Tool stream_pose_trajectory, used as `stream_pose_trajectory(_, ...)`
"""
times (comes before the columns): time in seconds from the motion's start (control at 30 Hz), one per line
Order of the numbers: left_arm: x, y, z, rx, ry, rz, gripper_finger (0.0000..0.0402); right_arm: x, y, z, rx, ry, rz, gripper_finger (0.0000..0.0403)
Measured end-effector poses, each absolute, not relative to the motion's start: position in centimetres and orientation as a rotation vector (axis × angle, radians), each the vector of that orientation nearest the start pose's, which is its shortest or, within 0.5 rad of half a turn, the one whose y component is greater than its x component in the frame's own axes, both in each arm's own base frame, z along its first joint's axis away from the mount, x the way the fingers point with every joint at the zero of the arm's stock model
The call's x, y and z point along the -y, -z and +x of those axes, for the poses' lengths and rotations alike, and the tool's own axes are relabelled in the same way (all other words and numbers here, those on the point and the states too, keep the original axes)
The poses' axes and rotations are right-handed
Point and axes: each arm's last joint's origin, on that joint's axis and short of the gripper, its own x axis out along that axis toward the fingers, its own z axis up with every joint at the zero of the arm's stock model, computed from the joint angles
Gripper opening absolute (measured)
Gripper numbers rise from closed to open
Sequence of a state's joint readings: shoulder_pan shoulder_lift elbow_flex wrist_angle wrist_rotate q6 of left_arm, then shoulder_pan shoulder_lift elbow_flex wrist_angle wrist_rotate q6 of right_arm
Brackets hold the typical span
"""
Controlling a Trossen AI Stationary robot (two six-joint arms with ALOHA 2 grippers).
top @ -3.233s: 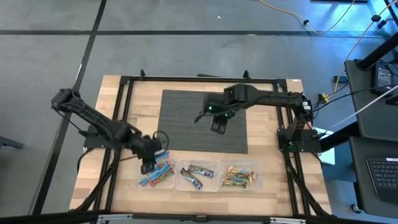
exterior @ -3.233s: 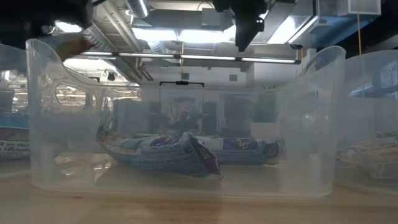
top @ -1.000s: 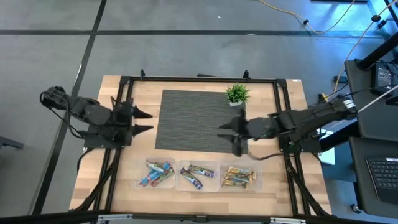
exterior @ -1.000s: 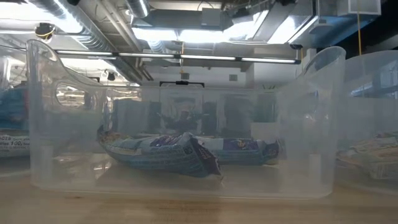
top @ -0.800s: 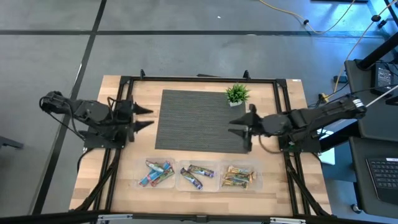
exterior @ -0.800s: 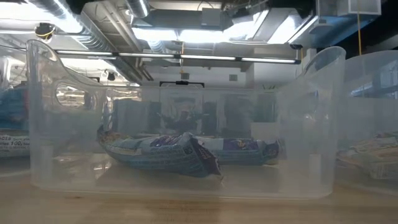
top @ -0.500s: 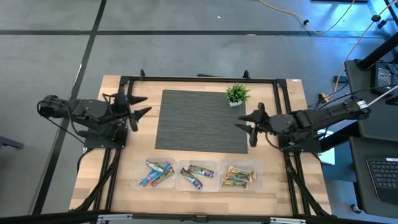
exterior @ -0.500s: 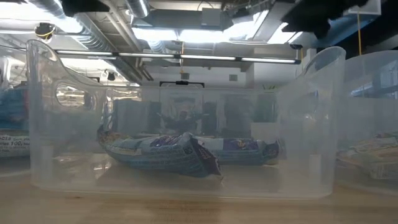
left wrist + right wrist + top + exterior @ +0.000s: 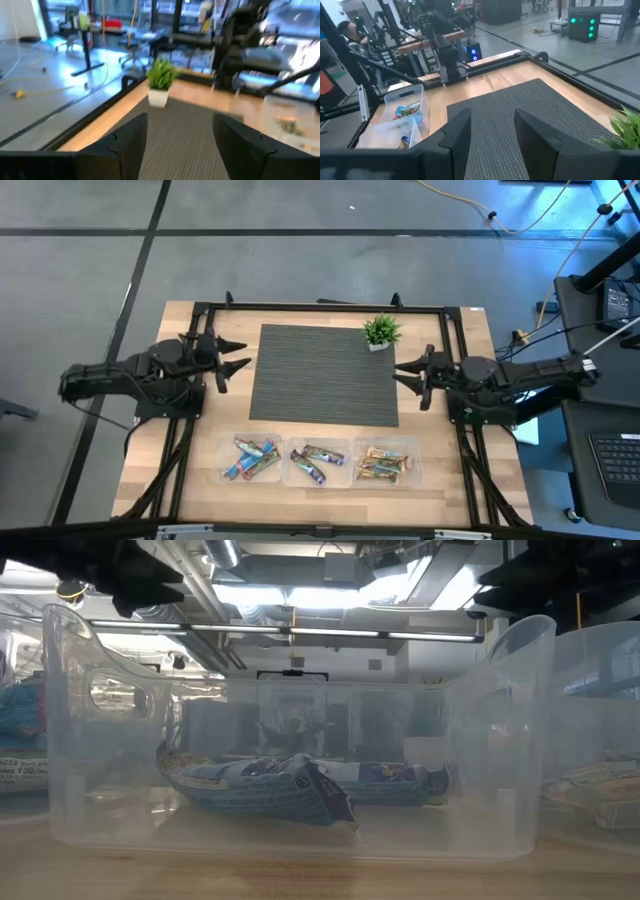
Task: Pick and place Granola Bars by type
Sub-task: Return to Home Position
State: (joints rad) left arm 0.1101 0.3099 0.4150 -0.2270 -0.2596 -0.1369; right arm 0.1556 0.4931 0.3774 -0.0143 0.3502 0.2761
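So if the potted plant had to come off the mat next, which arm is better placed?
Right, probably. The potted plant stands at the mat's far right corner, close to the right gripper, which is open. The left gripper, also open, sits across the mat.

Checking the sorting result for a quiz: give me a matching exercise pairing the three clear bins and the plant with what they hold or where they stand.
1 left bin
2 middle bin
3 right bin
4 potted plant

A tan bars
B on the mat, opposite the bins
C blue-and-red bars
D dark purple bars

Pairs: 1-C, 2-D, 3-A, 4-B
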Motion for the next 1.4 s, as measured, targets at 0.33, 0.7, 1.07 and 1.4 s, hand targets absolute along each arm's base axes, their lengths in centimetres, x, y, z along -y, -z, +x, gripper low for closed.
stream_pose_trajectory(0.33, -3.3, -21.1, 9.7, -0.03, -0.358, -0.236, 0.0212, -0.3, -23.3, 12.5, -0.038, 0.239, 0.263, 0.0154)
stream_pose_trajectory(0.7, -4.5, -17.4, 9.9, 0.027, -0.358, -0.307, 0.0215, -0.2, -20.3, 12.6, 0.023, 0.234, 0.275, 0.0154)
stream_pose_trajectory(1.07, -5.7, -16.3, 9.3, 0.011, -0.44, -0.318, 0.0212, 0.1, -17.8, 11.7, 0.132, 0.23, 0.271, 0.0154)
stream_pose_trajectory(1.4, -6.7, -16.2, 8.6, 0.017, -0.494, -0.327, 0.0216, 0.6, -18.0, 11.0, 0.153, 0.277, 0.199, 0.0154)
